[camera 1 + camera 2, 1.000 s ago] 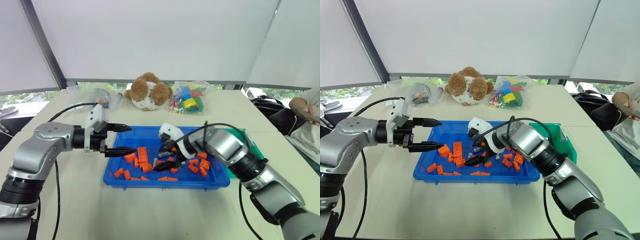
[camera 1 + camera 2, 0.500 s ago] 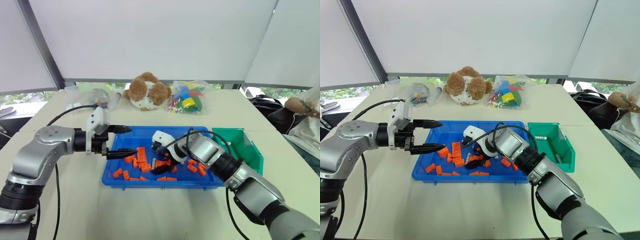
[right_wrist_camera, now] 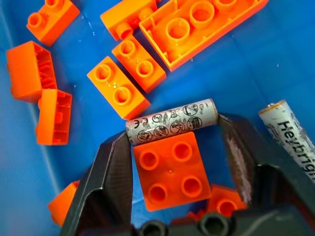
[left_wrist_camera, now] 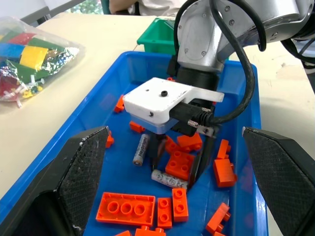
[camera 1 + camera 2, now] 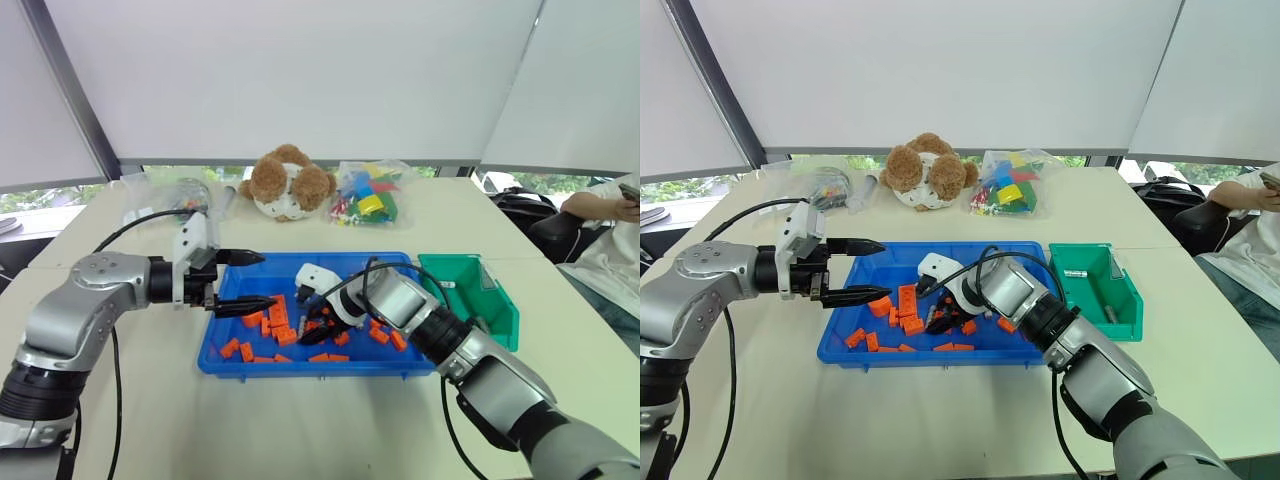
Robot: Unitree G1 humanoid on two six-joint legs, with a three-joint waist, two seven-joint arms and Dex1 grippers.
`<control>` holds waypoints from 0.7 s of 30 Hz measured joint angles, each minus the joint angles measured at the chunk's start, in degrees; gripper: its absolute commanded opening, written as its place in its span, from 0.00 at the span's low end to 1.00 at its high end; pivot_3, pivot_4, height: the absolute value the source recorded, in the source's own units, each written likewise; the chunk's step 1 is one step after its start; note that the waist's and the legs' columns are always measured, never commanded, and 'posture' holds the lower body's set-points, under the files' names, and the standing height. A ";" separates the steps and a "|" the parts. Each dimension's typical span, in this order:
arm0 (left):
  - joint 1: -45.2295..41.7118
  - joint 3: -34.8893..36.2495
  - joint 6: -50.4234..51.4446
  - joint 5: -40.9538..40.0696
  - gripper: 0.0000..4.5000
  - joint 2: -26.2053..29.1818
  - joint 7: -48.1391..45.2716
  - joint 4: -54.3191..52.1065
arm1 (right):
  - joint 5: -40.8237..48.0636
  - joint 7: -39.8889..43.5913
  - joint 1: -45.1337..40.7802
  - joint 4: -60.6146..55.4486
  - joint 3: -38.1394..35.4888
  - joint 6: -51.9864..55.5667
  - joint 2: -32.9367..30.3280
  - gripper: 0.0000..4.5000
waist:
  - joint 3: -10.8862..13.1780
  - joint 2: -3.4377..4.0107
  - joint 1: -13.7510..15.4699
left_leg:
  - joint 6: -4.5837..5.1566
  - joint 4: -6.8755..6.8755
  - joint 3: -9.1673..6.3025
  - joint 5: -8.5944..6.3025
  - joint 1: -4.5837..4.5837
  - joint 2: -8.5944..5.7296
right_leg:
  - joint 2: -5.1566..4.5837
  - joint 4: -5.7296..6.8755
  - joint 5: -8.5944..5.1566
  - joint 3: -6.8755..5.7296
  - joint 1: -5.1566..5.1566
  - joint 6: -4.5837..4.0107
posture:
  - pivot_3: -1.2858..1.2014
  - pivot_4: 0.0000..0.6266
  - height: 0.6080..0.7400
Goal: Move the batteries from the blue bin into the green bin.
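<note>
1. Inside the blue bin (image 5: pixel 1035 340), the right gripper (image 3: pixel 172 147) reaches steeply down among orange bricks (image 5: pixel 908 300), its fingertips bracketing a battery (image 3: pixel 171 121) end to end, apparently mid-squeeze; a firm pinch cannot be confirmed.
2. An orange square brick (image 3: pixel 170 169) lies between the fingers, touching the battery, so it may get caught in the grasp.
3. A second battery (image 4: pixel 141 149) lies just beside on the bin floor, awaiting its turn.
4. The left gripper (image 5: pixel 870 270) hovers over the bin's left end, jaws spread and empty, seemingly kept clear.
5. The green bin (image 5: pixel 1127 312) stands touching the blue bin's right side, the likely drop-off.
</note>
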 measured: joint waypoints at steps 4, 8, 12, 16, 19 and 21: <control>0.44 0.00 0.00 -0.06 1.00 -0.13 0.18 -0.06 | -0.26 0.05 0.00 -0.14 -0.42 0.82 0.25 0.49 | 0.00 0.00 0.00 | 0.00 0.00 0.00 0.00 0.00 0.00 | 0.00 0.00 0.00 0.00 0.01 0.00 | 0.52 0.24 0.90; 0.58 0.06 0.00 -0.12 1.00 -0.15 0.58 -0.42 | 0.20 0.41 -0.01 -4.36 -2.44 4.84 -1.97 0.49 | 0.00 0.00 0.15 | -0.01 0.02 -0.05 0.01 -0.10 0.00 | -0.02 -0.01 0.00 -0.05 -0.03 0.00 | 0.52 0.24 0.90; 1.28 0.15 0.03 -0.16 1.00 -0.19 0.78 -0.56 | 2.70 0.37 -0.10 -13.89 -9.21 10.60 -6.74 0.49 | 0.00 0.00 0.14 | -0.02 0.02 -0.12 0.01 -0.15 0.00 | -0.02 -0.01 0.00 -0.11 -0.05 0.00 | 0.52 0.24 0.90; 1.38 0.15 0.05 -0.19 1.00 -0.47 0.93 -0.63 | 5.59 -0.14 -0.22 -23.82 -17.17 16.09 -15.41 0.49 | 0.00 0.00 0.33 | -0.04 0.02 -0.26 0.02 -0.23 -0.01 | -0.03 -0.03 0.00 -0.25 -0.05 -0.01 | 0.52 0.24 0.90; 1.37 0.15 0.05 -0.19 1.00 -0.75 0.90 -0.57 | 5.71 -1.23 1.07 -26.30 -22.42 16.40 -23.23 0.49 | 0.00 0.00 0.53 | -0.03 0.03 -0.30 0.02 -0.26 -0.02 | -0.03 -0.08 -0.01 -0.28 -0.04 -0.01 | 0.52 0.24 0.90; 1.26 0.06 0.04 -0.19 1.00 -1.05 0.83 -0.54 | 5.66 -2.04 2.93 -26.49 -24.35 16.09 -26.45 0.49 | 0.00 0.00 0.53 | -0.03 0.02 -0.33 0.02 -0.26 -0.02 | -0.03 -0.08 -0.01 -0.29 -0.04 -0.02 | 0.52 0.24 0.90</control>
